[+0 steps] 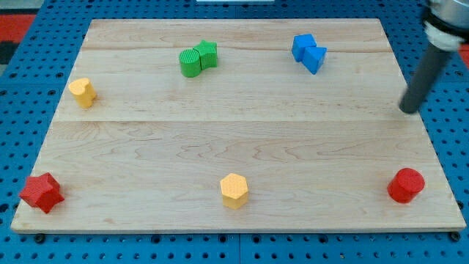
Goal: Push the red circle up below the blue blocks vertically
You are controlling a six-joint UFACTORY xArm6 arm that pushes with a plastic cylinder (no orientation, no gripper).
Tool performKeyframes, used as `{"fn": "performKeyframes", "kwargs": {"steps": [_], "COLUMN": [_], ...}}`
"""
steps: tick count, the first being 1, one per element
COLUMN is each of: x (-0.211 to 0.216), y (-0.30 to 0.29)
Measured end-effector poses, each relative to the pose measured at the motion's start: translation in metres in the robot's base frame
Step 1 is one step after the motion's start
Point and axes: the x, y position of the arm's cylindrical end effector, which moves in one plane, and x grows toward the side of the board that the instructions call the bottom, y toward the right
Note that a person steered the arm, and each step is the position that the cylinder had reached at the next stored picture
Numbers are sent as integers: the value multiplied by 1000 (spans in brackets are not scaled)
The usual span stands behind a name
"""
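Our tip [407,110] carries no pincer, just a bare rod holding nothing, moving near the board's [220,139] right edge, well above the red circle [405,185], which sits at the view's bottom right corner, apart from the tip. The two blue blocks [308,53] lie touching each other near the view's top, up and to the left of the circle. We judge the tip should swing round to the circle's lower right side, then push up-left in a steady line, stopping short of the blue pair.
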Motion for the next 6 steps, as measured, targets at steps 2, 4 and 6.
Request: {"fn": "performKeyframes", "kwargs": {"steps": [2,4,6], "x": [147,117,72], "y": [4,-46,-104]}}
